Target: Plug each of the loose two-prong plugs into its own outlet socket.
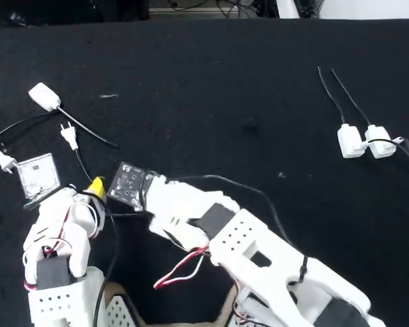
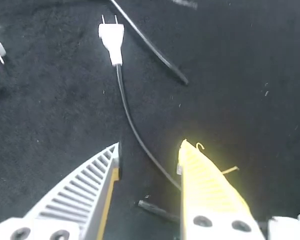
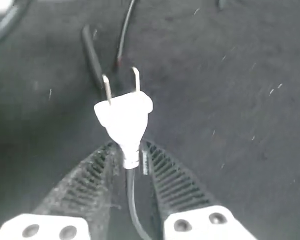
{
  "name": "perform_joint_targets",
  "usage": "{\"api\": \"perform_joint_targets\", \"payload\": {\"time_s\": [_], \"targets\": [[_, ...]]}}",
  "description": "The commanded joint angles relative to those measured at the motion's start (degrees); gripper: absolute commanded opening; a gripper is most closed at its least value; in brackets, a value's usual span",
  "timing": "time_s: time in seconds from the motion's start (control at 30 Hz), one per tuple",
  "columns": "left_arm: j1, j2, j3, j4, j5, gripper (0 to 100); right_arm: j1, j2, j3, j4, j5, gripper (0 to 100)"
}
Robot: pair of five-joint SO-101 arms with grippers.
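Note:
In the right wrist view my right gripper (image 3: 130, 150) is shut on the neck of a white two-prong plug (image 3: 124, 116), prongs pointing away over the black cloth. In the high view this arm's wrist (image 1: 131, 184) covers that plug. My left gripper (image 2: 150, 147) is open, and a black cord (image 2: 132, 130) runs between its white and yellow fingers to a second loose plug (image 2: 111, 36) lying farther out (image 1: 69, 135). A third plug (image 1: 3, 161) lies at the left edge. One white socket (image 1: 44, 97) sits far left, and two sockets (image 1: 351, 139) (image 1: 378, 142) sit far right.
A thin black cable (image 1: 88, 128) runs from the left socket and ends near the arms. Black leads (image 1: 334, 95) trail back from the right-hand sockets. Both arms crowd the near-left of the black table (image 1: 225, 102), with open cloth in the middle and back.

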Motion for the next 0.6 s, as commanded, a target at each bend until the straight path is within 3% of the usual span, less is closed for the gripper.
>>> {"api": "perform_joint_targets", "payload": {"time_s": [0.0,0.17,0.57], "targets": [[2.0,-0.5,-5.1,0.1,2.7,20,-3.5,1.0,-1.5,-3.7,-2.8,1.1],[10.2,-0.5,-5.0,0.2,2.7,20,-6.7,1.1,-3.2,-3.7,-2.9,1.1],[10.6,-0.5,0.9,-2.6,-3.0,20,-6.7,-5.8,-3.1,-1.1,-6.9,1.1]]}}
